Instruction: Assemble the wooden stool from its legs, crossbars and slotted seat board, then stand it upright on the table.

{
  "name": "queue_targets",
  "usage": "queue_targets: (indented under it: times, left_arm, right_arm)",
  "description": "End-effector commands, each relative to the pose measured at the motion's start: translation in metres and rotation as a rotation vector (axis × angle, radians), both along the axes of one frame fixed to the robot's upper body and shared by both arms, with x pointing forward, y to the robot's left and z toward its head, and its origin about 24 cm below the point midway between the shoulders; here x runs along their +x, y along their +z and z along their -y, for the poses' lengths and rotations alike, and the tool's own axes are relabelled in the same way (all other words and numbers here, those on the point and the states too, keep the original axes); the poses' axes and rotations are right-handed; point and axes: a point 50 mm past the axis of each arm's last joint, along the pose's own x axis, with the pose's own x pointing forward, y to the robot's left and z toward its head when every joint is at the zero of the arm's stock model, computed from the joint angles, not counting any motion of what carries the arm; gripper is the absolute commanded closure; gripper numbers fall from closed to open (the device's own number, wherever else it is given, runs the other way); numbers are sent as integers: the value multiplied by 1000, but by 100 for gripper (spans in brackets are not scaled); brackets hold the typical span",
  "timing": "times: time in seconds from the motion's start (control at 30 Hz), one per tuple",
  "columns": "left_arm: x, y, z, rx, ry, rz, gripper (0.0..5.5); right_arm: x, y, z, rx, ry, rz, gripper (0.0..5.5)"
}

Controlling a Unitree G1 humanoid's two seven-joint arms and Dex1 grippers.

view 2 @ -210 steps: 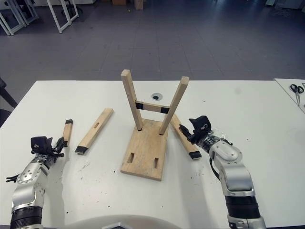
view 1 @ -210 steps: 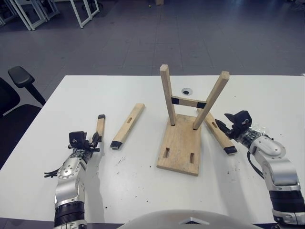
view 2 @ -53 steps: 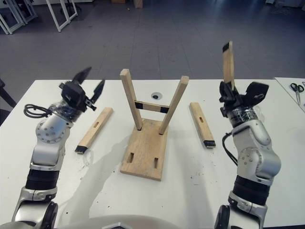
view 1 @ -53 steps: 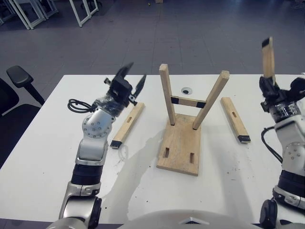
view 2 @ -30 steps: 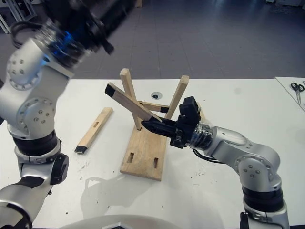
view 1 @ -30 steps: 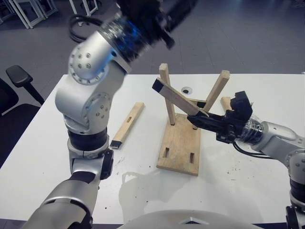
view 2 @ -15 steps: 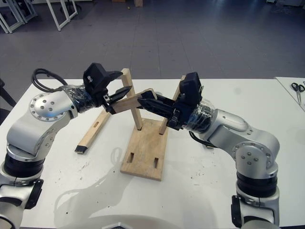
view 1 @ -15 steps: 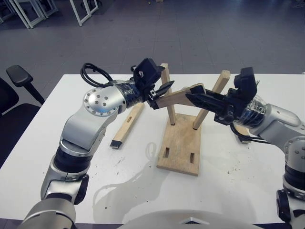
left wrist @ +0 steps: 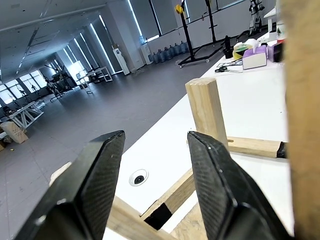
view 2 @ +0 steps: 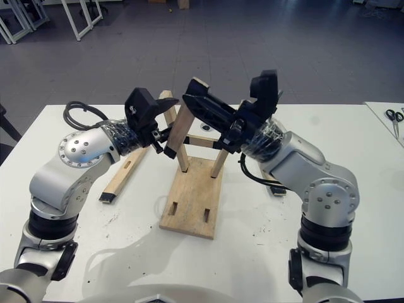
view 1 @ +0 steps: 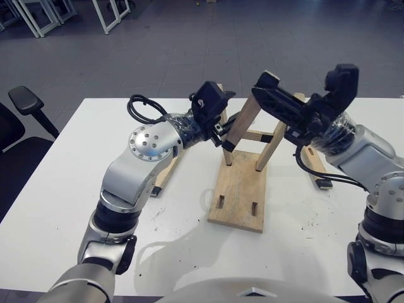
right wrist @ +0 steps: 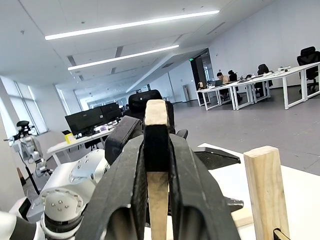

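A crossbar (view 2: 178, 129), its upper half hidden, is clamped in the right gripper (view 2: 201, 101). The left gripper (left wrist: 156, 136) is seen spread open.

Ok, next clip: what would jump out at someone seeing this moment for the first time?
The two arms meeting over the middle of the table: the right tool grips a tilted wooden piece by its upper end, and the open left tool sits at its lower, black-tipped end. Directly beneath lies the seat board, with two legs and a crossbar already standing on its far end.
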Motion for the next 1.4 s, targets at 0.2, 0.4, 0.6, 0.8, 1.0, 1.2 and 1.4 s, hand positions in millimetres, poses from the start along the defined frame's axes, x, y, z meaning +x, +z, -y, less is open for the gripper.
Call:
queue_targets:
  times: [0.2,0.4,0.6,0.8,1.0,1.2,1.4]
  left_arm:
    - [6,-7,0,-40,43,-15,320]
    - [35,20,-82,-73,482,222,320]
    - [38,15,-98,-85,557,252,320]
    - [38,4,-96,-84,557,225,320]
    - [37,-4,-94,-89,552,200,320]
    - [38,-10,-90,-86,531,178,320]
    - [39,-14,-89,-81,518,164,320]
  right_arm:
    - [6,9,15,66,-89,-9,509]
    - [-16,-25,81,-225,-192,-107,509]
    - [7,-60,141,-373,-555,-248,509]
    - [47,-83,151,-361,-893,-254,509]
    - [69,-102,164,-296,-1087,-256,509]
    - [87,-119,159,-291,-1095,-273,509]
    - [95,-136,154,-295,-1084,-300,509]
